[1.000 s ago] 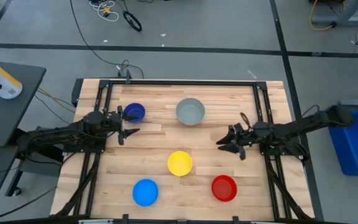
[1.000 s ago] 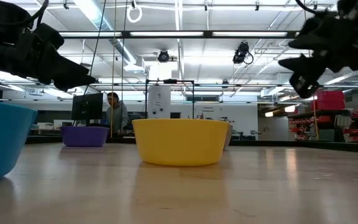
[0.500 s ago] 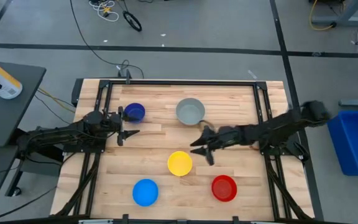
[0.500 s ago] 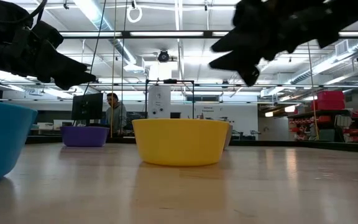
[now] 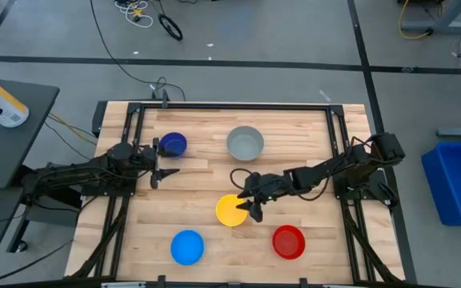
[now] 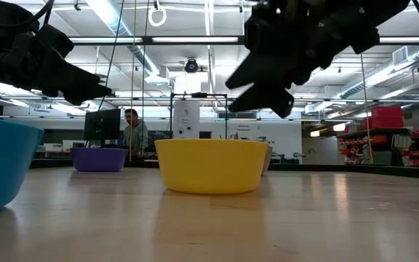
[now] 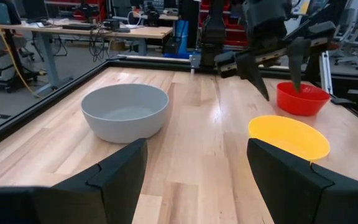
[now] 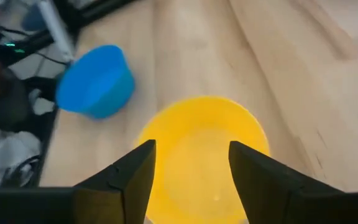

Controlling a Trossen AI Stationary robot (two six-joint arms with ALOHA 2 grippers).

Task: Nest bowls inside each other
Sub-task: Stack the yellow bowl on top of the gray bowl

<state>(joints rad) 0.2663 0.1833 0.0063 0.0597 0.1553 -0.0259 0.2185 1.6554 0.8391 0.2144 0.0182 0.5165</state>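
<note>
Five bowls stand apart on the wooden table, each on its base: grey (image 5: pixel 245 143), dark blue (image 5: pixel 173 145), yellow (image 5: pixel 230 210), light blue (image 5: pixel 187 246) and red (image 5: pixel 288 242). My right gripper (image 5: pixel 245 196) hangs open above the yellow bowl's (image 8: pixel 201 149) right rim, slanting down from the table's right; the low view shows this gripper (image 6: pixel 260 91) clear of the yellow bowl (image 6: pixel 211 166). My left gripper (image 5: pixel 162 164) waits open at the table's left, beside the dark blue bowl, pointing level toward the grey bowl (image 7: pixel 125 111).
A black metal frame (image 5: pixel 230 106) runs along the table's edges. Bare wood lies between the bowls. A person (image 6: pixel 133 131) sits far off in the room behind the table. A blue bin (image 5: pixel 458 184) stands on the floor off the table's right.
My right gripper has swept from the table's right side toward the left until it hangs over the yellow bowl. It has tipped further downward, and its fingers stand wider apart. No bowl has moved.
</note>
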